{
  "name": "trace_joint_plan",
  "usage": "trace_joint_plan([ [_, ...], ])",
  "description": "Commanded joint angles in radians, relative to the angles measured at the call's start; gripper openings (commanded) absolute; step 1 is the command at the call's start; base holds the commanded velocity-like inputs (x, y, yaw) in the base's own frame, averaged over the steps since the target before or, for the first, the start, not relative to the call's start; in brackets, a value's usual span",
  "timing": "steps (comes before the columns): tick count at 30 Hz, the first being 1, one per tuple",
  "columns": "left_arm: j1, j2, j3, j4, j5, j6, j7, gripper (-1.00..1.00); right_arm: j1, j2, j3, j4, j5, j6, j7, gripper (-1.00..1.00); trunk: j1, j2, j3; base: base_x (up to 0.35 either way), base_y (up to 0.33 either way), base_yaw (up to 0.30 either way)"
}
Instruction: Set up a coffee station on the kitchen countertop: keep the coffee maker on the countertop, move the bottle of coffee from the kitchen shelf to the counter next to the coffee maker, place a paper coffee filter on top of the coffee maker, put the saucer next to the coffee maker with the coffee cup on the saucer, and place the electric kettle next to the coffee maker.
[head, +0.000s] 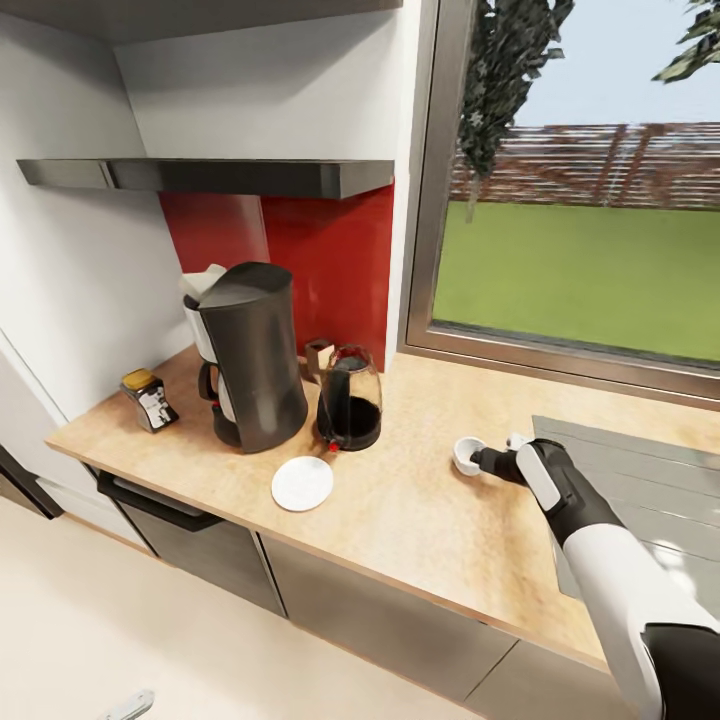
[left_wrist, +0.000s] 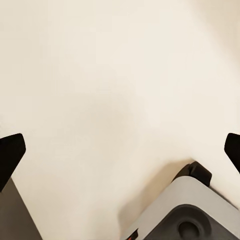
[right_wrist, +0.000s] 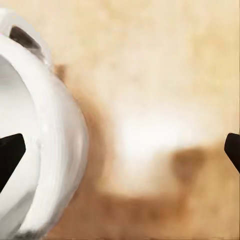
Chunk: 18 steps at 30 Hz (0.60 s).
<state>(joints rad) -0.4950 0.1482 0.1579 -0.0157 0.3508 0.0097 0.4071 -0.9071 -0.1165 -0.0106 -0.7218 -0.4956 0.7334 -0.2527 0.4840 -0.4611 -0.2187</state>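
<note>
On the countertop (head: 420, 510) the coffee maker (head: 250, 355) stands near the left end, before the red backsplash (head: 335, 260), with something white on its top that may be the filter (head: 203, 282). The coffee jar (head: 149, 399) sits to its left, well apart; the kettle (head: 350, 398) stands just beside it on the right. The saucer (head: 302, 483) lies bare in front of the two. The cup (head: 467, 455) sits further right on the counter, well apart from the saucer. The right gripper (head: 488, 461) is at the cup; in the right wrist view its fingers (right_wrist: 10, 156) are spread wide, one tip over the cup (right_wrist: 42, 135), the other well clear, nothing clamped. The left gripper (left_wrist: 120, 150) is wide open with nothing between its fingers (left_wrist: 10, 152), over pale floor (left_wrist: 115, 80), with part of the robot's grey base (left_wrist: 190, 210) below it
</note>
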Motion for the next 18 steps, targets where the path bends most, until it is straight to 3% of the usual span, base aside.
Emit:
trace_joint_plan([
  [1, 0.000, 0.000, 0.008, -0.001, -0.003, 0.001, 0.003, 1.00, -0.001, 0.000, 0.000, 0.006, -0.011, 0.003, -0.008, 1.00, 0.000, -0.002, -0.002, 0.000, 0.000, 0.000],
  [4, 0.000, 0.000, 0.008, -0.001, -0.003, 0.001, 0.003, 1.00, -0.001, 0.000, 0.000, 0.012, -0.011, 0.003, -0.008, 1.00, 0.000, -0.002, -0.002, 0.000, 0.000, 0.000],
  [5, 0.000, 0.000, 0.008, -0.001, -0.003, 0.001, 0.003, 1.00, 0.000, 0.000, 0.000, 0.013, -0.011, 0.003, -0.008, -1.00, 0.000, -0.002, -0.002, 0.000, 0.000, 0.000],
  [18, 0.000, 0.000, 0.008, -0.001, -0.003, 0.001, 0.003, 1.00, -0.001, 0.000, 0.000, 0.013, -0.009, 0.003, -0.008, -1.00, 0.000, -0.002, -0.002, 0.000, 0.000, 0.000],
])
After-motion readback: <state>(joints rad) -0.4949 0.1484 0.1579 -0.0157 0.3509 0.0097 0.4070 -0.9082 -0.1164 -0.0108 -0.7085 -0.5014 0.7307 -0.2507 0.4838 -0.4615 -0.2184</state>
